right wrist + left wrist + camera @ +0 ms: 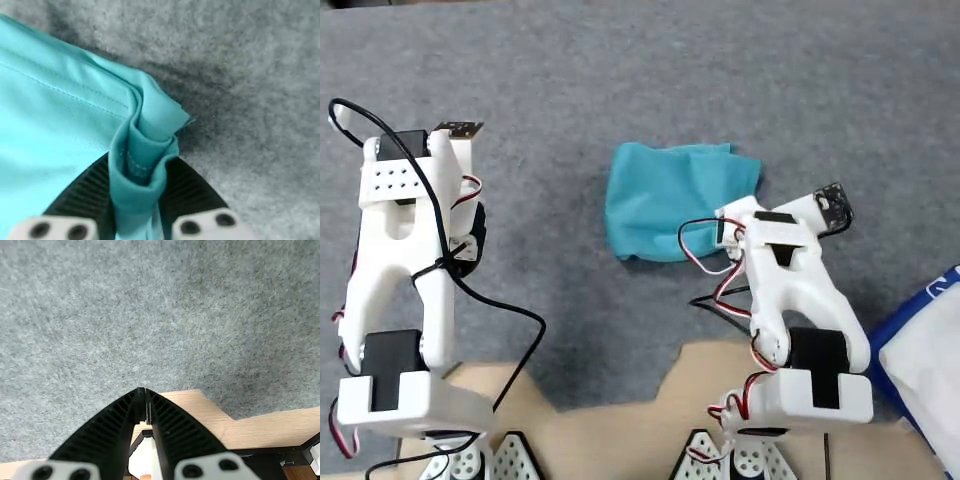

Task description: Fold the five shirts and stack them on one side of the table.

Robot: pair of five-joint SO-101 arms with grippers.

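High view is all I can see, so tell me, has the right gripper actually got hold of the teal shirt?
Observer: Yes, the right gripper is shut on a bunched, stitched edge of the teal shirt.
Operator: And the left gripper, is it holding anything?
Observer: No, the left gripper is shut and empty, above the grey mat.
Operator: Where over the mat?
Observer: Near its border with the wooden edge.

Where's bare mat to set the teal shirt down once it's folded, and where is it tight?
Free: the grey mat beyond the teal shirt, and the stretch between that shirt and the left arm. Crowded: the near right, where the right gripper holds the shirt's edge, with white and blue cloth beside that arm.
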